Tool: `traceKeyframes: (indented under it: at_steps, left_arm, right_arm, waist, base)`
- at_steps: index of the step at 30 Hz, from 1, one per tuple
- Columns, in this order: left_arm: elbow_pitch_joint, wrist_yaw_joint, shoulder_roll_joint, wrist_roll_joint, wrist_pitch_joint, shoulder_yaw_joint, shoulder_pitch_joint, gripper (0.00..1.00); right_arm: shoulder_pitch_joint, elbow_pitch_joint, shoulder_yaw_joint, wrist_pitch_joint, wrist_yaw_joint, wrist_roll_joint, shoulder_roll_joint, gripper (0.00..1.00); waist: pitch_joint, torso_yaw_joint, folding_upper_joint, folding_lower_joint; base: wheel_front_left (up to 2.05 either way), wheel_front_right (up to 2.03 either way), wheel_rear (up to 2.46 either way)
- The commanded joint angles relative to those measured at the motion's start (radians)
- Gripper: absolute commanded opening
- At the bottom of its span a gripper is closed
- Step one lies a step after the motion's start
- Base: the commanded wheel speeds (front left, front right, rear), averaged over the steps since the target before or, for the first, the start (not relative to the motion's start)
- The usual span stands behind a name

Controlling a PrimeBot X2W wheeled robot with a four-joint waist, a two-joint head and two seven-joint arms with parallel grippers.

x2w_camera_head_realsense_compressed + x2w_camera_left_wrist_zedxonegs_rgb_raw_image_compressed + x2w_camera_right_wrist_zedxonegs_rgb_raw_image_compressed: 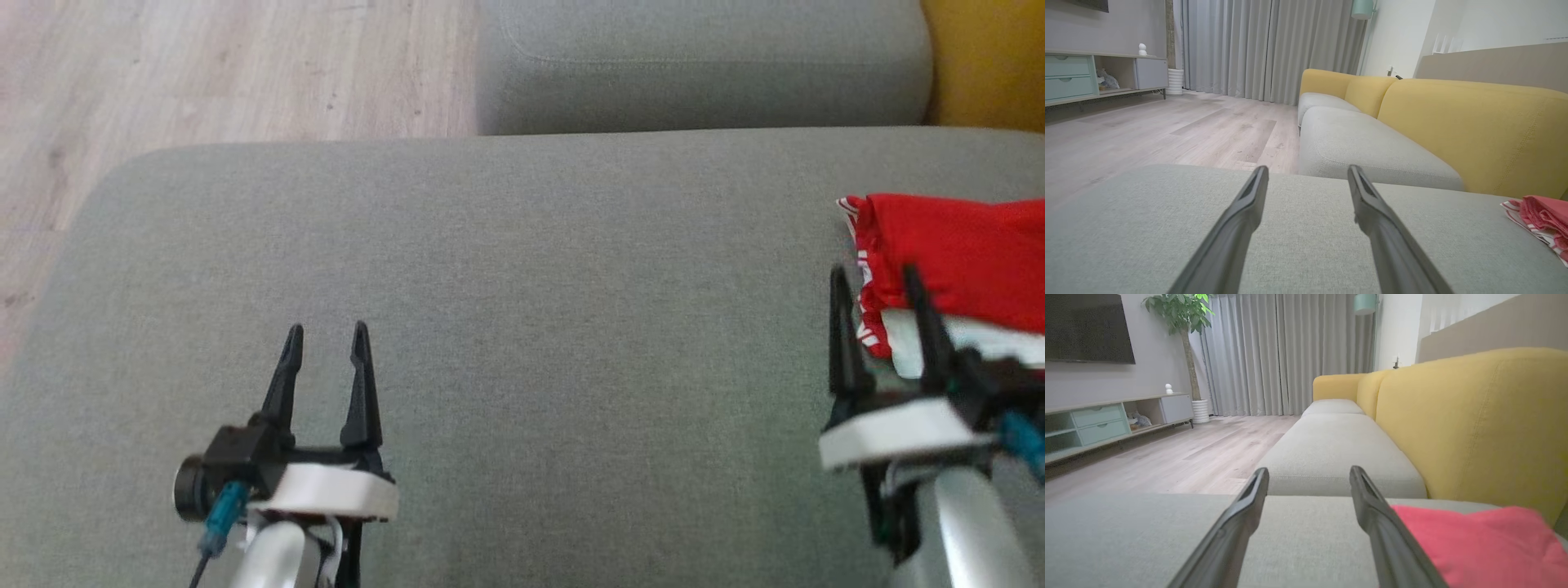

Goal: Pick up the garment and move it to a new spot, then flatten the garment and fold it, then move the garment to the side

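Head view shows the red garment [955,245] lying folded at the right edge of the grey cushion [522,286], just beyond the right gripper [873,273], which is wide and empty like the left gripper [326,329], probably because the garment is already set aside.

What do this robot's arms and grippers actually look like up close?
The left gripper and right gripper each have two long, black, tapering fingers on a black base, a white collar behind it, then a pale silvery forearm. A teal plug sits beside each wrist.
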Motion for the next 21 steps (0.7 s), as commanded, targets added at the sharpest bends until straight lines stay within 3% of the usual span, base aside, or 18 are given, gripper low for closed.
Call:
traceKeyframes:
  at_steps: [1,8,21]
  left_arm:
    - [-0.035,-0.003,0.005,0.007,-0.01,0.038,-0.007,1.0]
    - [-0.04,0.01,0.005,0.003,-0.01,0.042,0.043,1.0]
    - [-0.038,0.015,0.005,-0.006,-0.01,0.041,0.045,1.0]
  right_arm:
    - [0.005,-0.004,0.045,-0.033,-0.001,0.052,0.0,1.0]
    - [0.097,0.06,0.071,-0.067,-0.001,0.095,0.0,1.0]
    - [0.094,0.028,0.079,-0.069,-0.001,0.089,0.0,1.0]
  waist:
    - [-0.011,0.008,-0.0001,0.0002]
    - [-0.025,0.013,-0.0001,0.0002]
    - [-0.025,0.009,-0.0001,0.0002]
  base:
    - [0.0,0.0,0.0]
    - [0.0,0.0,0.0]
    - [0.0,0.0,0.0]
